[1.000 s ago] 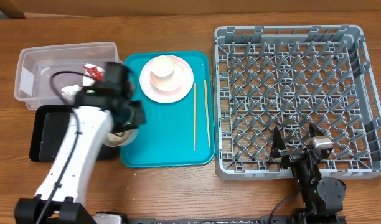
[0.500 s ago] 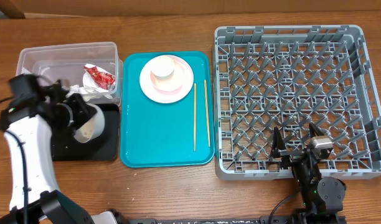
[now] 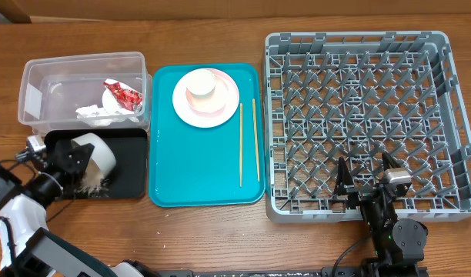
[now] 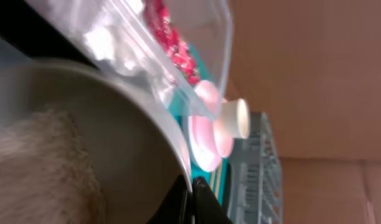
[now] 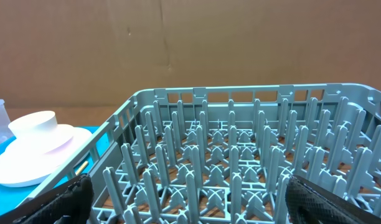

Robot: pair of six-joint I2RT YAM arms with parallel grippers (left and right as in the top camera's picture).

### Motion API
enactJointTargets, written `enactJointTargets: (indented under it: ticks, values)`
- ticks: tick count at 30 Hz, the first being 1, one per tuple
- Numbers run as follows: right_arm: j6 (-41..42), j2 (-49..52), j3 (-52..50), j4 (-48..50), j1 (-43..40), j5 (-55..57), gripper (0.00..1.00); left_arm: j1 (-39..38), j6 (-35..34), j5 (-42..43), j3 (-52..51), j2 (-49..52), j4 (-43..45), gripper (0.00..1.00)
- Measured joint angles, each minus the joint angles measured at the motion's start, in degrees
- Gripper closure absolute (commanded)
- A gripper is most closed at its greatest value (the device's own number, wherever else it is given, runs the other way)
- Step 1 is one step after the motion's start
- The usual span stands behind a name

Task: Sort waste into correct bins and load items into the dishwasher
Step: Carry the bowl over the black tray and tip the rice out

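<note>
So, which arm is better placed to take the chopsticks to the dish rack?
Right. The right gripper is open at the front edge of the dish rack; the left gripper is shut on the white bowl over the black tray.

We see a matt wood-grain table (image 3: 220, 231); clear glossy plas. tub (image 3: 35, 85) far left w/ crumpled paper napkin (image 3: 97, 115) & shiny red wrapper (image 3: 124, 95); matt black tray (image 3: 131, 165); smooth white bowl (image 3: 97, 152); smooth teal plas. tray (image 3: 205, 169); bare-wood chopsticks (image 3: 241, 146); matt grey plas. rack (image 3: 359, 115) right.

You've got a teal tray (image 3: 205, 173) lying flat on the wooden bench (image 3: 220, 235), just toward 9 o'clock of centre; brown cardboard (image 5: 178, 43) stands at 12.
</note>
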Motion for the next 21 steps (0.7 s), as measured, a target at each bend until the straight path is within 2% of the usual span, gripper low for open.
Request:
enactJointTargets:
  ticks: [9, 21]
  values:
    - [0.0, 0.0, 0.0, -0.02, 0.0, -0.02, 0.0, 1.51, 0.04, 14.25, -3.39, 0.0, 9.27, 0.96]
    - [0.02, 0.0, 0.0, -0.02, 0.0, 0.0, 0.0, 3.15, -0.37, 22.29, -3.39, 0.0, 9.62, 0.96]
